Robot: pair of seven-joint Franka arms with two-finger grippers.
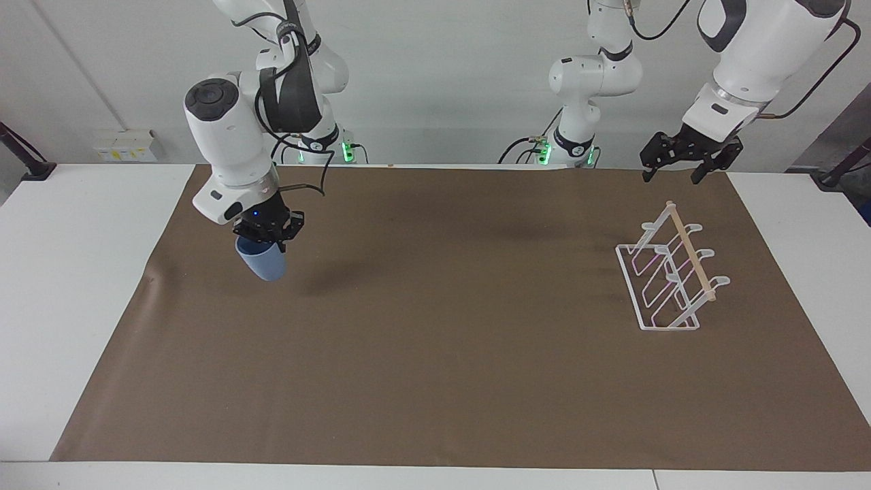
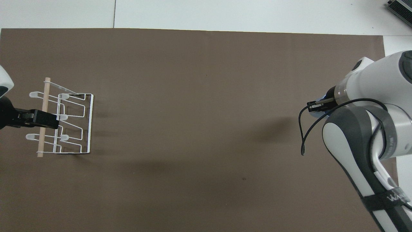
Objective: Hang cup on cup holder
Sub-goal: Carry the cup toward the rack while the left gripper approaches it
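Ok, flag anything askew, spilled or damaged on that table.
Nothing stands out. The rack stands squarely on the mat at the left arm's end. The cup, tilted, is held in the right tool above the mat. The left tool waits open above the rack.

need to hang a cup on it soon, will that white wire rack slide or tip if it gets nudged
The cup holder looks thin-wired, so probably light and apt to slide on the brown mat. Its flat base frame likely resists tipping, though a push on the raised wooden rod might rock it.
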